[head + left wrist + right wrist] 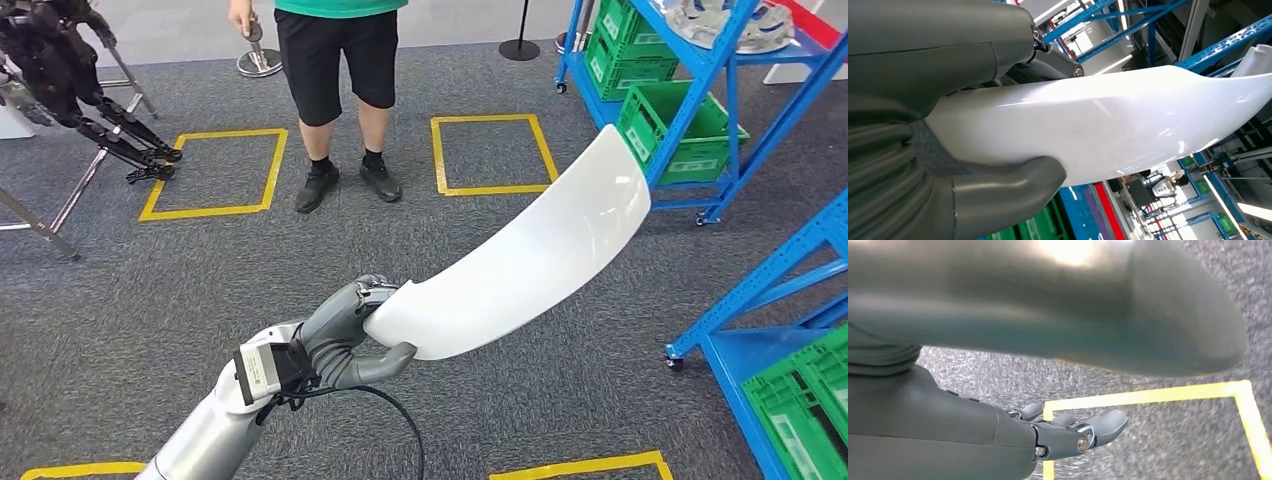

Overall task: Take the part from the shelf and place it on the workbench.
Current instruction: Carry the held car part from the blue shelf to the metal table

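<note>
The blue shelf (700, 110) with its green crates (680, 130) is the landmark here, and the long, curved white part (520, 260) is already off it, held in the air with its far end reaching towards the shelf's front posts and its near end well away over the grey carpet (200, 290). So the pick looks done; the carry and the setting down are left, and no desk can be seen yet. A person (335, 90) stands farther out from the shelf. The left robot hand (350, 330) grips the part's near end, thumb under and fingers over. The right robot hand (1068, 432) hangs over the carpet, fingers loosely apart, holding nothing.
</note>
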Controlling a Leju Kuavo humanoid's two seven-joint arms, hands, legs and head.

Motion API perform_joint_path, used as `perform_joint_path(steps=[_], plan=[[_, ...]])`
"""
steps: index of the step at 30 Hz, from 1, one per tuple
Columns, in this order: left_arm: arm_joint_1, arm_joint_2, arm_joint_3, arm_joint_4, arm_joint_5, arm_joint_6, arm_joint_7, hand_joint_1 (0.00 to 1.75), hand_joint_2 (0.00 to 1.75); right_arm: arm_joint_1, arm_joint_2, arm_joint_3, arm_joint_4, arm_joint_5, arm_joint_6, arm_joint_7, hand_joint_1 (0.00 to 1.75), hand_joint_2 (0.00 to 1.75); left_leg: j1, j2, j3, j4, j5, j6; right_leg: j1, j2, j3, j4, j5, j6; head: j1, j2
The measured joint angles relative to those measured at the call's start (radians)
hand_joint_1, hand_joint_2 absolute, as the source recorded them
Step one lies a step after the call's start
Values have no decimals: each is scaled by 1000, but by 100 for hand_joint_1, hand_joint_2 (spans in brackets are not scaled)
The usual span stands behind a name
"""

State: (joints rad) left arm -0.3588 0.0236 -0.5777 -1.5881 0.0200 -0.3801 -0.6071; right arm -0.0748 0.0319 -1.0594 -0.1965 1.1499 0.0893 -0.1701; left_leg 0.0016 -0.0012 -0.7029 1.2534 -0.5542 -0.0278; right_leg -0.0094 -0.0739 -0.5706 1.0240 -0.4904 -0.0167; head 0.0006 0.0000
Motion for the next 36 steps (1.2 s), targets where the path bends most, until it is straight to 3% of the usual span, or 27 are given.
perform_joint_path(steps=[2, 4, 6, 7, 9, 11, 13, 14, 16, 18, 20, 22, 24, 26, 28, 29, 30, 31, 33, 34, 35, 36], plan=[[-9, -2, -7, 0, 0, -3, 5, 175, 175, -1, 2, 0, 0, 0, 0, 0, 0, 0, -5, 38, 80, -141, 56, 9, 4, -25, 4, 1, -3, 5, 0, 0], [-19, -4, -15, 0, 0, -4, 8, 175, 175, -1, 2, 0, 0, -1, 0, 2, 0, 0, -11, 64, 120, -220, 76, 22, 7, -46, 7, 3, -7, 14, 1, 0], [-24, -6, -20, 0, 0, -4, 11, 175, 175, -3, 2, 0, 0, -1, 0, 3, 0, 0, -15, 47, 119, -229, 79, 34, 7, -66, 11, 1, -8, 25, 2, 0], [-24, -7, -22, 0, 0, -5, 12, 175, 175, -6, 2, 0, 0, -2, 0, 4, 0, 0, -14, 34, 120, -233, 83, 40, 4, -65, 13, 3, -10, 32, 2, 0], [-29, -11, -27, 2, 1, -5, 14, 175, 175, -9, 2, 0, 0, -2, 5, 5, 0, 0, -8, 12, 124, -242, 91, 51, -1, -16, 0, 46, -40, 43, 4, 0], [-33, -16, -35, 6, 1, -6, 15, 175, 175, -5, 2, 0, 0, -2, 16, 6, 0, 0, -4, -12, 123, -244, 95, 57, -5, 49, -55, 162, -103, 51, 9, 0], [-32, -18, -42, 12, 1, -7, 16, 175, 175, 1, 1, 0, 0, -2, 21, 6, 0, 0, -5, -40, 119, -241, 96, 58, -5, 67, -110, 267, -138, 55, 12, 0], [-32, -18, -44, 16, 1, -8, 16, 175, 175, 2, 0, 0, 0, -2, 21, 5, 0, 0, -5, -56, 118, -239, 96, 57, -5, 69, -116, 272, -126, 54, 13, 0], [-32, -18, -45, 21, 1, -9, 16, 175, 175, 2, 0, 0, 0, -1, 21, 4, 0, 0, -3, -85, 117, -232, 95, 54, -9, 84, -72, 171, -56, 53, 13, 0], [-32, -18, -46, 24, 1, -13, 16, 175, 175, 1, -1, 0, 0, 0, 21, 2, 0, 0, -2, -111, 112, -225, 95, 43, -12, 128, -16, 50, -11, 51, 14, 0], [-32, -18, -47, 26, 1, -16, 16, 175, 175, 1, -1, 0, 0, 0, 21, 2, 0, 0, 0, -133, 104, -225, 98, 29, -10, 146, 0, 10, -8, 43, 14, 0], [-32, -14, -48, 27, 1, -17, 16, 175, 175, -2, -1, 0, 0, 1, 19, 2, 0, 0, 2, -147, 97, -228, 102, 16, -7, 121, 1, 5, -3, 28, 14, 0], [-32, -9, -48, 28, 1, -17, 16, 175, 175, -5, 0, 0, 0, 1, 18, 2, 0, 0, -1, -99, 79, -195, 79, 7, -8, 96, 3, -1, 1, 13, 9, 0], [-33, -6, -49, 31, 1, -20, 16, 175, 175, -3, 0, 0, 0, 1, 18, 3, 0, 0, -3, -30, 28, -85, 16, 1, -4, 67, 4, -4, 1, 2, 3, 0], [-32, -3, -50, 37, 1, -24, 16, 175, 175, 2, 0, 0, 0, 1, 18, 5, 0, 0, -1, -11, -28, 36, -33, -3, 0, 35, 3, -3, -1, -2, 1, 0], [-31, -1, -51, 39, 1, -27, 16, 175, 175, 2, 0, 0, 0, 1, 18, 5, 0, 0, 0, -8, -36, 54, -32, -3, 1, 20, 3, -3, -1, -2, 1, 0], [-31, 0, -51, 41, 1, -29, 16, 175, 175, 2, 0, 0, 0, 0, 18, 6, 0, 0, 0, -4, -22, 32, -13, -2, 1, 6, 4, -3, -2, -2, 1, 0], [-31, 1, -51, 42, 1, -31, 17, 175, 175, 1, 0, 0, 0, 0, 18, 6, 0, 0, -1, 8, 12, -28, 18, 0, 2, -8, 6, -3, -3, -1, 1, 0], [-35, 1, -53, 43, 1, -36, 18, 175, 175, 0, 1, 0, 0, -1, 18, 6, 0, 0, -7, 63, 87, -167, 68, 12, 6, -31, 11, -2, -8, 5, 0, 0], [-38, 1, -55, 42, 2, -38, 19, 175, 175, 0, 2, 0, 0, -2, 18, 6, 0, 0, -11, 82, 109, -210, 80, 19, 8, -42, 14, -1, -11, 10, 1, 0], [-40, 1, -56, 42, 4, -40, 20, 175, 175, 0, 2, 0, 0, -4, 18, 8, 0, 0, -14, 91, 115, -227, 81, 26, 10, -52, 17, -1, -12, 15, 2, 0], [-42, 1, -56, 42, 5, -42, 20, 175, 175, -1, 2, 0, 0, -6, 18, 10, 0, 0, -16, 77, 114, -228, 83, 32, 10, -64, 19, -2, -14, 21, 2, 0]])
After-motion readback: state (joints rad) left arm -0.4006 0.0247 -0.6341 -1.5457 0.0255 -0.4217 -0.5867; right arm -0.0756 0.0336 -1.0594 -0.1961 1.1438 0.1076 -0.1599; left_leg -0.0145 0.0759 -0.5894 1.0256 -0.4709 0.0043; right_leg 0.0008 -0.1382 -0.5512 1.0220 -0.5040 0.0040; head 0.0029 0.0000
